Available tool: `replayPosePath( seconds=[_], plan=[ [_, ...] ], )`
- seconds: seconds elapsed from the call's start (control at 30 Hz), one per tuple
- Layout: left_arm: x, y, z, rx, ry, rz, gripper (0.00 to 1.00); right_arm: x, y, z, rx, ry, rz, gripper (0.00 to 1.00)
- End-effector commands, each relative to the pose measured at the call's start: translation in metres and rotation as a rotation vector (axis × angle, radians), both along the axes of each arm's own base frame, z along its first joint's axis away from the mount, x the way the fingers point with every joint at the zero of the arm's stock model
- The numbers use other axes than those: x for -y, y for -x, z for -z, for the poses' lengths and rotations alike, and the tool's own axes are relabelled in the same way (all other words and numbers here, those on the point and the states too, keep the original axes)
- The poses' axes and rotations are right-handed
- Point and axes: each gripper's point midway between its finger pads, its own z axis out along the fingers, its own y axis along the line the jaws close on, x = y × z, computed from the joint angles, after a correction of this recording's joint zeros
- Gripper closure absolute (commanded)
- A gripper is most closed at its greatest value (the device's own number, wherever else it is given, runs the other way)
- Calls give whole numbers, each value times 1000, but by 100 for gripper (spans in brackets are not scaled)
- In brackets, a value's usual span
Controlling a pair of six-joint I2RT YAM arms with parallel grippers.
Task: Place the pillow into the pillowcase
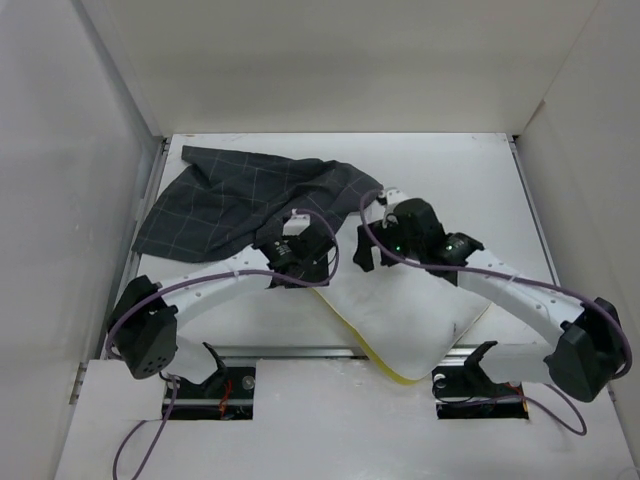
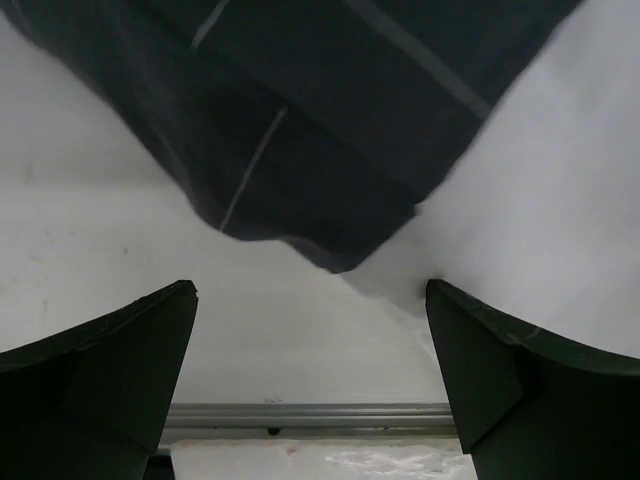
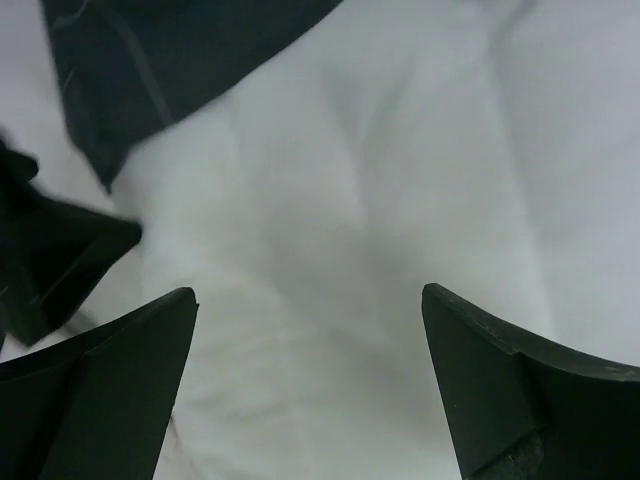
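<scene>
Left end effector (image 2: 310, 295): jaws spread wide, nothing between them. Right end effector (image 3: 310, 295): same, spread, gripping nothing. Both hover side by side mid-surface, right where cloth meets cushion.

Pillow (image 1: 415, 320) lies diagonal at centre-right, mostly outside the case. Its near corner, with the yellow edge (image 1: 385, 365), overhangs the rail (image 1: 300, 351) at the near side.

Pillowcase (image 1: 235, 200) is rumpled at the far left of the surface (image 1: 470, 180). Its left edge is close to the left wall (image 1: 70, 200), and its right corner overlaps the pillow's far corner.

In my left wrist view a case edge hangs just ahead of the jaws, pillow to its right.

Open room: far right of the surface, plus the near-left strip under the left arm. I can't tell where the case opening is.
</scene>
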Motion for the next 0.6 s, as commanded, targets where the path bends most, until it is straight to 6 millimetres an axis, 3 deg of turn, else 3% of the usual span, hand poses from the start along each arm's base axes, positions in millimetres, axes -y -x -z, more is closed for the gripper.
replayPosePath(
  seconds=[0.0,0.17,0.27,0.3,0.37,0.4,0.43,0.47,0.5,0.57],
  plan=[
    [-13,11,9,-1,43,-87,3,-13,43,19,-33,100,-138,1],
    [-17,25,29,-19,103,-104,6,-51,62,23,26,99,-318,1],
    [-17,22,33,-5,108,-107,6,-61,55,35,44,115,-362,1],
    [-19,18,32,19,103,-117,7,-65,56,52,9,142,-373,1],
    [-14,11,28,43,110,-112,7,-69,40,57,20,186,-346,1],
    [-10,8,28,48,109,-101,7,-67,34,74,6,226,-325,1],
    [-9,6,31,47,99,-92,9,-70,30,77,9,231,-318,1],
    [-7,2,32,62,95,-86,9,-67,24,89,1,263,-284,3],
    [-9,-2,34,61,92,-100,12,-68,20,85,8,258,-267,12],
    [-9,-8,39,51,77,-117,14,-66,19,90,-7,263,-234,38]
  ],
)
